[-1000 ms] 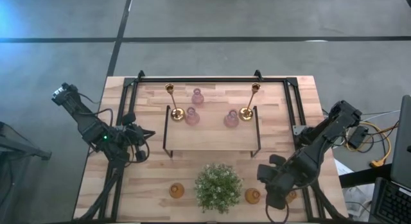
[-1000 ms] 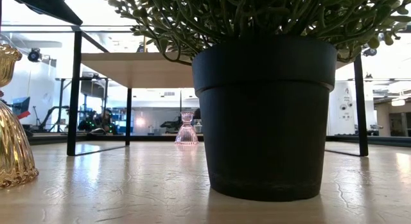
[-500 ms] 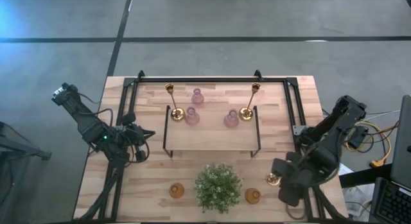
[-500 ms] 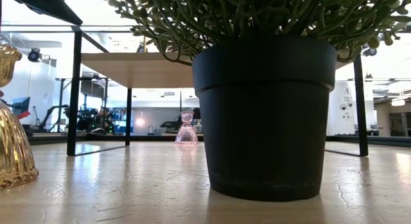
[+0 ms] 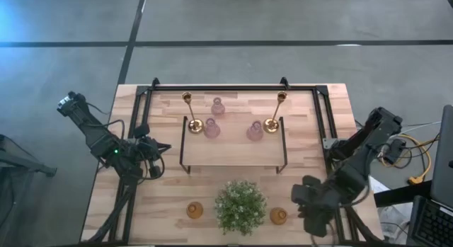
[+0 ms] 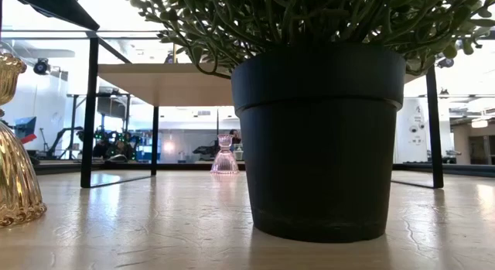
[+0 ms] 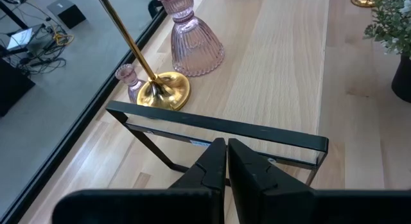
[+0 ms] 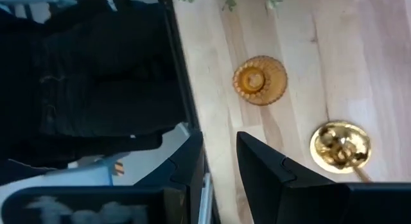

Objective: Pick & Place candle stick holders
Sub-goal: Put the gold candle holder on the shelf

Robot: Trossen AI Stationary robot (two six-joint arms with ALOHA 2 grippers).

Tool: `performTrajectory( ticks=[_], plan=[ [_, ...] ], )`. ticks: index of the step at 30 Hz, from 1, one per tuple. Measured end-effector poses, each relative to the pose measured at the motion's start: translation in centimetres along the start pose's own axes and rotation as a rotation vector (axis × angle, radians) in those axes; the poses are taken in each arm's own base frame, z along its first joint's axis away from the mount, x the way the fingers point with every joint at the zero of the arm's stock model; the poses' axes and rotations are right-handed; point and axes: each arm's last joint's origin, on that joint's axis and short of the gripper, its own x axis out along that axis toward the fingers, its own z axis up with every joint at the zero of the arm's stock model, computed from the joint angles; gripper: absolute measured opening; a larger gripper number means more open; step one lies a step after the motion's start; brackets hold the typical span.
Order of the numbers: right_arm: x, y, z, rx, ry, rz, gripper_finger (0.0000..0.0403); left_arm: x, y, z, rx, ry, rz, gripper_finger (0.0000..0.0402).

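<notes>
The right gripper (image 5: pixel 311 208) is positioned above the bench's (image 5: pixel 311 112) near right corner, fingers slightly parted, nothing held. An amber holder (image 8: pixel 259 79) and a brass holder (image 8: pixel 340 146) are seen beneath. The left gripper (image 7: pixel 226 161) is closed, empty, at the left edge.

No text, label, brand, number or sign can be read in any view.
</notes>
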Motion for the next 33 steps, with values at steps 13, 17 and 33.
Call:
performTrajectory(
  ticks=[13,17,33],
  plan=[
    [4.5,-1.0,3.0,-0.018,0.126,-0.086,0.0086,0.0,0.0,0.0,0.0,0.0,-0.001,0.0021],
    [6.2,-1.1,3.4,-0.033,0.168,-0.117,0.0086,0.0,0.0,0.0,0.0,0.0,0.0,0.0021],
    [7.5,-1.6,3.2,-0.06,0.254,-0.191,0.0086,0.0,0.0,0.0,0.0,0.0,0.0,0.0021]
  ],
)
